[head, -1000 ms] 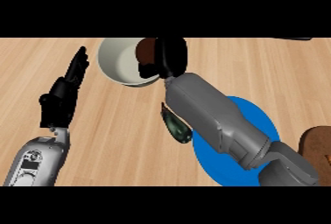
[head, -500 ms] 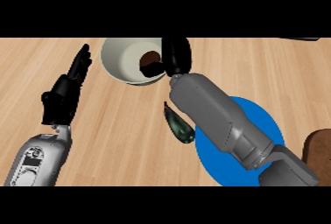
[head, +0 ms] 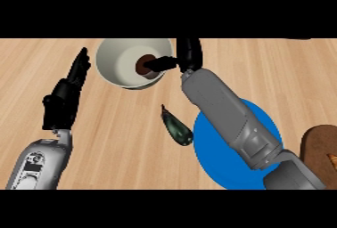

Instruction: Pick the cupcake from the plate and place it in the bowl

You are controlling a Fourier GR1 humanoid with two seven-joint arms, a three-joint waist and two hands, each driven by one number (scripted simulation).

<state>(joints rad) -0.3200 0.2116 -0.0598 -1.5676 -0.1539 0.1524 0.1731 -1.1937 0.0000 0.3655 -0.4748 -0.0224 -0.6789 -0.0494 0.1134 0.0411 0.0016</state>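
The white bowl (head: 117, 67) stands at the far middle of the wooden counter. A brown cupcake (head: 144, 65) sits inside it, toward its right wall. My right hand (head: 189, 57) hovers at the bowl's right rim, fingers straight and pointing away, thumb reaching over the rim to the cupcake's side. The blue plate (head: 214, 164) lies near right, mostly under my right forearm, with nothing showing on its bare part. At the left, my left hand (head: 64, 94) rests open, fingers up.
A dark green, pointed vegetable (head: 177, 127) lies between the bowl and the plate, just left of my right forearm. A brown rounded object (head: 321, 142) is cut off by the right edge.
My right hand has drawn back to the right, off the cupcake, and its fingers have straightened. The cupcake now shows uncovered in the bowl. The left hand has not moved.
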